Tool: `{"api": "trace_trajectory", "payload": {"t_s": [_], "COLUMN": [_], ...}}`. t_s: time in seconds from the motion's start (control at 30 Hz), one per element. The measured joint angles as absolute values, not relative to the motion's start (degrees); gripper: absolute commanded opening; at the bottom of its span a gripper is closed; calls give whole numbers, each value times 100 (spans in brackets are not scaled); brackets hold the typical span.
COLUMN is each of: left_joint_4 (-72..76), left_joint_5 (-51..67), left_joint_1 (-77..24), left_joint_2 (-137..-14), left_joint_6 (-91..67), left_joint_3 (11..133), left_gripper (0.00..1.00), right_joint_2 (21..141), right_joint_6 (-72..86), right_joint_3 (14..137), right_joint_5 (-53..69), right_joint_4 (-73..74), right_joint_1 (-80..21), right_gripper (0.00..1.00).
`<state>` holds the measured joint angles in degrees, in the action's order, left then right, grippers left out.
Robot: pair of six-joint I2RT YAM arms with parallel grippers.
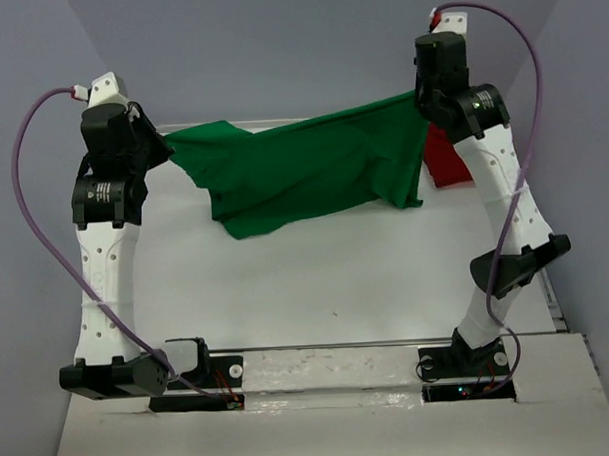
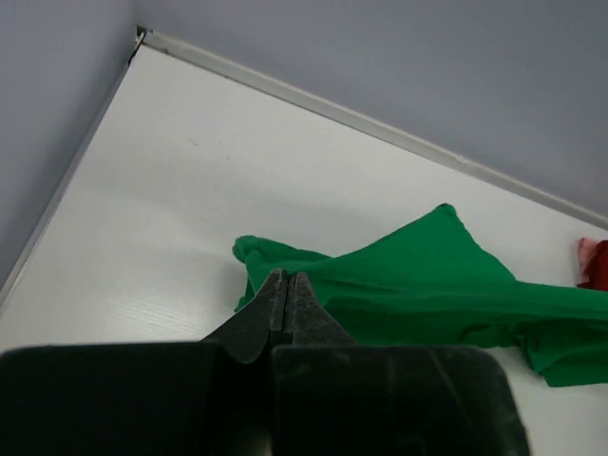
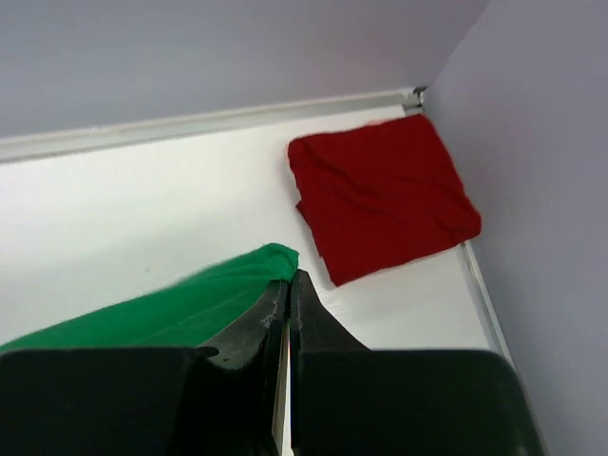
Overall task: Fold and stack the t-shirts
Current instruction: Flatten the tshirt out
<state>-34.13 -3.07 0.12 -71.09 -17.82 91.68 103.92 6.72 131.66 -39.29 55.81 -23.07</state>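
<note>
Progress on the folding job looks to be near the halfway mark. Red t-shirt lies folded into a compact square, flat on the white table, tucked into the far right corner beside the rim. That half of the work looks done.

Green t-shirt is not yet folded. It hangs spread out across the far side of the table, stretched between the two arms, and its lower edge sags in loose wrinkles toward the surface. Whether that edge touches the table cannot be told.

Left claw is closed tight, its two fingers pressed together on one end of the green cloth at the far left. Right claw is likewise pinched closed on the opposite end. It is held higher, above and just in front of the red t-shirt, so the green cloth slopes up from left to right.

What seems to be left is to lay the green t-shirt flat, fold it to about the size of the red one, and set one on the other. No stack exists yet, and neither shirt rests on the other.
</note>
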Motion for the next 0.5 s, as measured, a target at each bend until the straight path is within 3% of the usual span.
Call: {"api": "trace_trajectory", "payload": {"t_s": [0.5], "left_joint_4": [-3994], "left_joint_5": [338], "left_joint_1": [-196], "left_joint_2": [-6335], "left_joint_6": [-1594], "left_joint_3": [10516], "left_gripper": [0], "right_joint_2": [7747], "right_joint_6": [364], "right_joint_3": [13491], "right_joint_5": [-4104], "right_joint_4": [5527], "right_joint_1": [-2561], "right_gripper": [0]}}
